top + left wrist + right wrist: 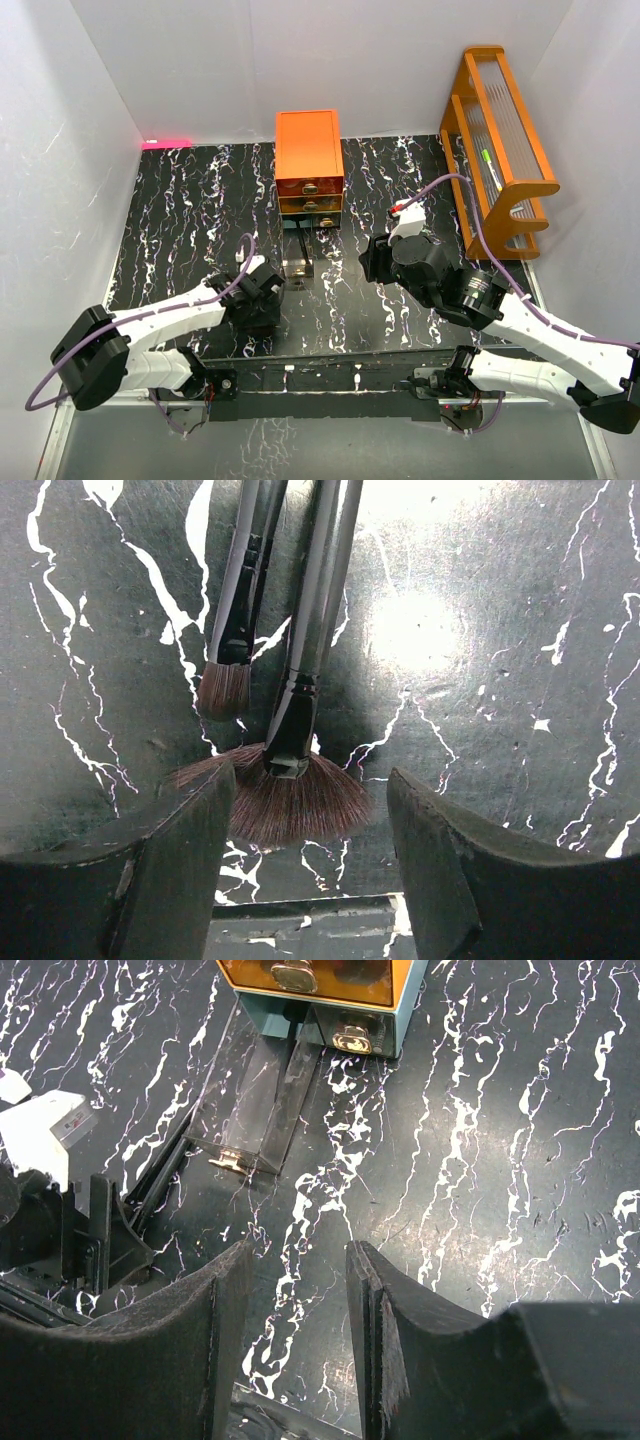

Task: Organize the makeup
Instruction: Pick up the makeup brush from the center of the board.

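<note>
In the left wrist view a black fan brush [290, 780] with a brown head lies on the dark marble table. A smaller black brush [226, 680] lies just left of it, with their handles running away from me. My left gripper [310, 825] is open, its fingers either side of the fan head and low over it, holding nothing. In the top view the left gripper [262, 292] hides the brushes. My right gripper [298, 1290] is open and empty over bare table; in the top view it [383, 257] sits right of the pulled-out drawer. Another dark brush shows in the drawer.
The orange drawer chest [309, 160] stands at the back middle, with a clear drawer [298, 256] pulled out in front of it; the drawer also shows in the right wrist view [255, 1110]. The orange wooden rack [500, 150] stands at the back right, with a green item [490, 166] in it.
</note>
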{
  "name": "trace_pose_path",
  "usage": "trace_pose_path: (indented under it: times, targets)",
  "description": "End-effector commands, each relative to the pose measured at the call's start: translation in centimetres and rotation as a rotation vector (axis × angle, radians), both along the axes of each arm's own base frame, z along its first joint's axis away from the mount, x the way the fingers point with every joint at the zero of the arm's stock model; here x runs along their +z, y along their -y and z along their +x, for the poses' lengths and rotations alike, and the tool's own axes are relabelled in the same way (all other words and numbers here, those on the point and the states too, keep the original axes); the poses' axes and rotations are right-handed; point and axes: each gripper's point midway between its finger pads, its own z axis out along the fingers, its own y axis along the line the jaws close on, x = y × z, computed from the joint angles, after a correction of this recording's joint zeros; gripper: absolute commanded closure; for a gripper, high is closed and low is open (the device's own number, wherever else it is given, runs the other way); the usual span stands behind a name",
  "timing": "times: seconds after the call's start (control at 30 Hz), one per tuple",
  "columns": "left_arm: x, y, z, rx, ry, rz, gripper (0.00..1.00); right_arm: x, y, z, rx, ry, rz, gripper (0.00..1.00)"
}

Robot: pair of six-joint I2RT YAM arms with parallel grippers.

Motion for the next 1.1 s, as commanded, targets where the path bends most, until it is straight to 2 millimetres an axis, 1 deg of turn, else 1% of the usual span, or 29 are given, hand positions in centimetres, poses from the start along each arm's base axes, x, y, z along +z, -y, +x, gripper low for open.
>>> trace_pose_path:
  times: [0.0,0.23,0.33,0.4,0.53,0.63,0.7,0.83,0.9,0.93,1.07]
  targets:
    - [0.6,-0.1,-0.4,-0.02,-0.038,0.035,0.39,1.6,-0.3,0.5,-0.024,0.038,0.064,0.55]
    - [-1.6,-1.1,-1.5,-0.015,-0.118,0.12,0.38,1.5,-0.1,0.4,-0.024,0.038,0.065,0.55]
    - [-2.0,-1.2,-1.8,-0.014,-0.131,0.127,0.39,1.4,0.0,0.4,-0.025,0.037,0.061,0.55]
    - [-1.9,-1.1,-1.9,-0.018,-0.133,0.122,0.44,1.3,0.0,0.4,-0.025,0.035,0.061,0.55]
    - [-1.3,-0.5,-1.8,-0.041,-0.128,0.092,0.62,1.1,-0.1,0.4,-0.028,0.03,0.055,0.55]
    - [-0.3,-0.1,-1.7,-0.052,-0.117,0.073,0.74,1.0,-0.1,0.5,-0.029,0.028,0.056,0.55]
    - [0.5,0.0,-1.5,-0.052,-0.105,0.059,0.79,1.0,-0.2,0.5,-0.029,0.027,0.057,0.55]
    - [2.8,0.8,-1.0,-0.061,-0.064,0.007,0.9,1.0,-0.1,0.5,-0.034,0.027,0.059,0.55]
    - [4.2,1.3,-0.6,-0.069,-0.04,-0.021,0.98,1.0,-0.3,0.5,-0.033,0.024,0.061,0.55]
    - [5.0,1.6,-0.4,-0.074,-0.026,-0.037,1.0,1.0,-0.3,0.5,-0.033,0.025,0.063,0.55]
    - [7.3,2.4,0.0,-0.097,0.0,-0.072,1.0,0.9,-0.4,0.6,-0.03,0.022,0.064,0.55]
